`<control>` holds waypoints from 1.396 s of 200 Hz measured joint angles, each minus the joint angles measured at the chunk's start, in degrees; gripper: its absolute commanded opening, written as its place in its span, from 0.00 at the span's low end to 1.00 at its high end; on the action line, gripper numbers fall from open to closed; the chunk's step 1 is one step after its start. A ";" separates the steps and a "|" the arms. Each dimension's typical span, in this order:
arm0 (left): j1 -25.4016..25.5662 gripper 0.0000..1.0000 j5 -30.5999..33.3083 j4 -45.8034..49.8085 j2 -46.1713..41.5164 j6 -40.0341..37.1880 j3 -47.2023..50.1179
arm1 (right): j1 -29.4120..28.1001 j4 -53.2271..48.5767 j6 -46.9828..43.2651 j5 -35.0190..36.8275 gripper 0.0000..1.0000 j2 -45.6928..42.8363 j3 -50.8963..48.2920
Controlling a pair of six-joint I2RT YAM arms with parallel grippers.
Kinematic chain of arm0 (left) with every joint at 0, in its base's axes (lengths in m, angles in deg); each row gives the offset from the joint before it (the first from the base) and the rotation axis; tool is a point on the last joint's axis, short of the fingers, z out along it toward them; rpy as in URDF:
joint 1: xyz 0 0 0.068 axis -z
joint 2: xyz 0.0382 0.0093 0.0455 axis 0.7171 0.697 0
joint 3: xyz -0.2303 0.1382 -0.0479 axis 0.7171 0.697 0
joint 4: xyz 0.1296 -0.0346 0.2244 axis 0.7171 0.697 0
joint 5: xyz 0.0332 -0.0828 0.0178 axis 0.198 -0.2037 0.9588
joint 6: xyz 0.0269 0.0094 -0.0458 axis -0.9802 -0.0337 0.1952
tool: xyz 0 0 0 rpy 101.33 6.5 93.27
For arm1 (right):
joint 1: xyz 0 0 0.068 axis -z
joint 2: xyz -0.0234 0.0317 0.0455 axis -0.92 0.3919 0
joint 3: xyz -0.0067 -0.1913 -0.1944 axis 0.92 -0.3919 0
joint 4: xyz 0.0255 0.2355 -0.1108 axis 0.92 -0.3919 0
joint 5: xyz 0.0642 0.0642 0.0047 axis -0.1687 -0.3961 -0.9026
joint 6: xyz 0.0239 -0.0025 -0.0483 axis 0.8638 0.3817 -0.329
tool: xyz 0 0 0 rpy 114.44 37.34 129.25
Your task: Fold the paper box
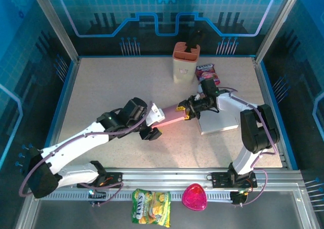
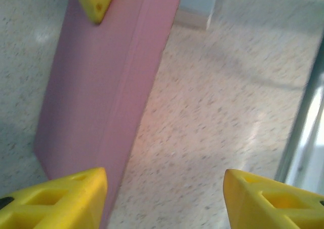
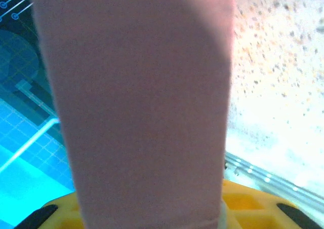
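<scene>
The right end effector (image 1: 189,111) is clamped on one end of the pink paper box (image 1: 169,115). In the right wrist view its yellow fingers (image 3: 248,201) sit at the base of the box, which rises straight up out of the grip. The left end effector (image 2: 164,198) stands wide apart with nothing in the gap. Its left finger (image 2: 55,198) lies against the other end of the pink paper box, and its right finger (image 2: 273,198) is above bare surface.

The speckled beige counter (image 1: 111,87) is bordered by a blue rim and aluminium posts, with blue translucent wall panels (image 1: 101,11) printed with circuit lines behind it. A pale flat board (image 1: 225,123) lies under the right arm. An orange-tan bin (image 1: 183,67) and a dark red snack packet (image 1: 207,73) stand near the far edge. A yellow-green candy bag (image 1: 151,207) and a pink heart-shaped item (image 1: 195,197) rest on the near ledge.

The pink paper box sits mid-counter between the two end effectors, its long axis running across from left to right.
</scene>
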 measured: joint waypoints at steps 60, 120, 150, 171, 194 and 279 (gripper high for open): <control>0.00 0.63 5.66 -0.59 5.03 -6.40 0.00 | 0.81 0.96 8.28 -3.10 0.38 -2.12 -4.72; 0.00 0.64 6.95 -1.79 8.22 -10.51 0.00 | 0.85 5.64 15.65 -5.68 0.38 -3.76 -10.67; 0.00 0.62 7.10 -2.03 9.99 -11.96 0.02 | 1.01 6.84 16.90 -6.29 0.39 -3.76 -11.82; 0.00 0.60 7.41 -2.21 10.91 -12.37 0.09 | 1.11 8.07 17.99 -6.49 0.41 -3.76 -12.85; 0.00 0.58 7.45 -2.56 11.04 -13.09 0.42 | 1.11 10.51 19.47 -6.91 0.41 -3.98 -14.51; -2.23 0.41 4.50 -2.38 15.10 -12.61 -2.49 | 3.21 11.98 21.70 -5.16 0.59 -4.48 -14.56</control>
